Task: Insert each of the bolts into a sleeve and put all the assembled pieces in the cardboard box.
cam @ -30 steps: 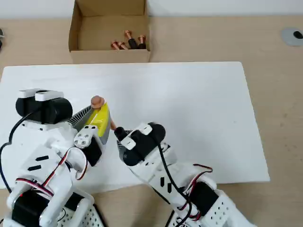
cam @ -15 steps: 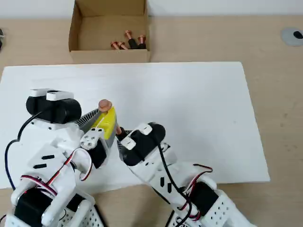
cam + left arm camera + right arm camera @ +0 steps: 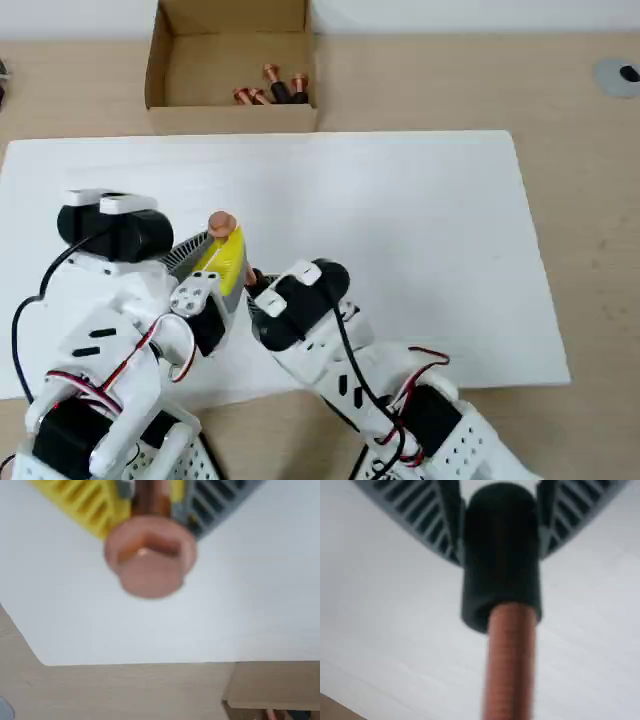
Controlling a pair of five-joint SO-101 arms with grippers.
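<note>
Surface [image 3: 585,190]: pale wood-grain top.
On it:
- One large white sheet [image 3: 420,240], rectangular, lying flat over most of the middle. Bare wood shows along its far and right-hand edges.
- One cardboard box [image 3: 155,80], open at the top, standing on the bare wood just beyond the sheet's far edge, toward the left.
- One small grey disc [image 3: 612,76] with a dark centre, on the wood at the far right, well apart from the box.

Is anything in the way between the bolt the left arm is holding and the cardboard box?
Nothing visible. Only white mat lies between the bolt and the open box; the pieces inside sit at its near right corner.
</note>
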